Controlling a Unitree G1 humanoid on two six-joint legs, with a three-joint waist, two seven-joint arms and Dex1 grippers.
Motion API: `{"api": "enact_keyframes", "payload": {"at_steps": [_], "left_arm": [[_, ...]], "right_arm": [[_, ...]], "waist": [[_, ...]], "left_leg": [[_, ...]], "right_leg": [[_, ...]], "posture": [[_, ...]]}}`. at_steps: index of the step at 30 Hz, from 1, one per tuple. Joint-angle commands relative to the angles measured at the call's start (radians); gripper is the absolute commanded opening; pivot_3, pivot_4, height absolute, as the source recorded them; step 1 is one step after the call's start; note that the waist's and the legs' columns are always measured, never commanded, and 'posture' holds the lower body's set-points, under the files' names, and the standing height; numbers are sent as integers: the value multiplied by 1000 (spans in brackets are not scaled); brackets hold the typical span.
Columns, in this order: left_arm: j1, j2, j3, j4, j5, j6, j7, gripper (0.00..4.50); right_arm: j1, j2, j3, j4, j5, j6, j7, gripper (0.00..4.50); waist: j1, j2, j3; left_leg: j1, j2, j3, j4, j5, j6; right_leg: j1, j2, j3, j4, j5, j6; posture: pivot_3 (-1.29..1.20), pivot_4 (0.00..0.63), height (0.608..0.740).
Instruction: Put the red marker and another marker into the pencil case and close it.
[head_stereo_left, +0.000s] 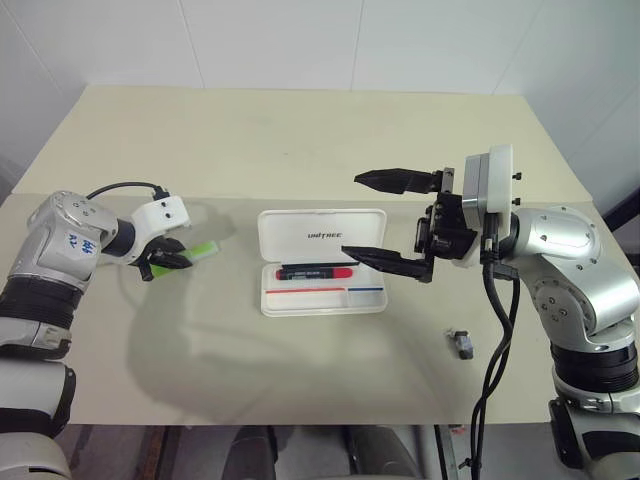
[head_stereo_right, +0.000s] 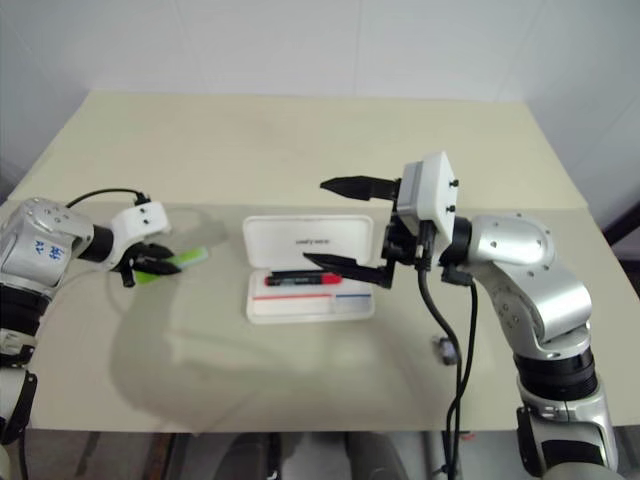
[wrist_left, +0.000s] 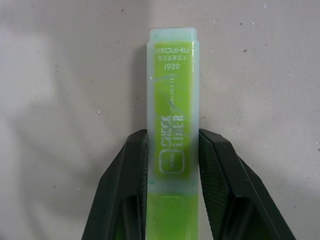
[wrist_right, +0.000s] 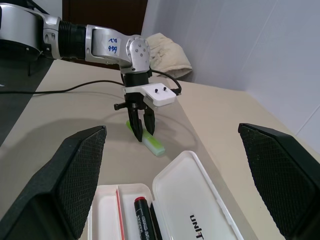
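Nearest the robot, a small dark grey object (head_stereo_left: 461, 343) sits on the table (head_stereo_left: 300, 130) off the case's near right corner, well apart from it. The case (head_stereo_left: 322, 262) is the landmark here: it lies open in the middle of the table, tray on the near side, lid folded flat on the far side with the black lettering facing up. The red marker (head_stereo_left: 315, 271) is already lying in the tray, along the hinge side, red cap toward the right end, and a red and blue stripe runs along the tray floor just nearer than it. The right gripper (head_stereo_left: 381, 217) hangs above the right end of the case, pointing sideways across it, with its fingers spread wide apart and nothing between them; the lower finger crosses in front of the tray's right end, the upper one floats past the lid's far edge. Off to the left of the case, well clear of it, the green marker (wrist_left: 173, 145) lies flat on the table. The left gripper (head_stereo_left: 166, 259) comes down on it at a slant, and in the wrist view both fingers (wrist_left: 125, 185) press against the marker's sides around its middle, so it's clamped on the marker, which looks like it's resting on the tabletop.
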Motion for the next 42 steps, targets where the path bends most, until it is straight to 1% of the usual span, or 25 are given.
{"api": "enact_keyframes", "payload": {"at_steps": [1, 10, 14, 20, 24, 29, 33, 38, 42], "left_arm": [[19, 29, 23, -43, 16, -6, 6, 1048], [52, 109, 58, -365, -59, 91, -145, 1048], [58, 127, 69, -480, -96, 158, -178, 1048], [35, 81, 67, -684, -206, 349, -191, 1048], [0, 28, 48, -765, -251, 460, -148, 1048], [-41, -76, -13, -805, -274, 558, -73, 1048], [-50, -136, -44, -838, -302, 629, -31, 1048], [-29, -174, -67, -901, -370, 723, 8, 1048], [-15, -185, -96, -903, -379, 729, 61, 1048]], "right_arm": [[4, -18, -37, -28, 7, -14, -6, 4500], [71, -73, -52, 16, -30, -36, 18, 4500], [117, -100, -71, 31, -39, -42, 17, 4500], [196, -138, -104, 35, -53, -43, 19, 4500], [253, -159, -122, 36, -71, -60, 24, 4500], [307, -167, -129, 20, -76, -67, 18, 4500], [334, -169, -136, 3, -71, -60, 14, 4500], [362, -161, -137, -22, -67, -48, -1, 4500], [372, -154, -133, -45, -61, -38, -20, 4500]], "waist": [[0, 0, 0], [3, 0, 0], [3, 0, 0], [3, 0, 0], [2, 0, 0], [3, 0, 0], [2, -1, 0], [3, -1, 0], [4, -1, 0]], "left_leg": [[0, 0, 0, 0, 0, 0], [-2, 0, 0, -1, -1, 0], [-2, 0, 1, -1, -1, 0], [-2, 0, 0, 0, -1, 0], [-2, 0, 0, 0, -1, 0], [-1, -1, -1, 1, -1, 0], [-1, -1, -1, 2, -1, 0], [-1, -1, -1, 1, -1, 0], [-1, -1, -1, 2, -1, 0]], "right_leg": [[0, 0, 0, 0, 0, 0], [-1, 0, 0, -3, 0, 0], [-1, 0, 0, -3, 0, 0], [0, 0, 0, -3, 0, 0], [0, 0, 0, -3, 0, 0], [1, 0, 1, -3, 0, 1], [2, 0, 1, -3, 0, 1], [2, 0, 1, -3, 0, 1], [2, 0, 1, -3, 0, 2]], "posture": [[0, 150, 740], [0, 150, 740], [0, 150, 740], [0, 150, 740], [0, 150, 740], [0, 150, 740], [0, 150, 740], [0, 150, 740], [0, 150, 740]]}}
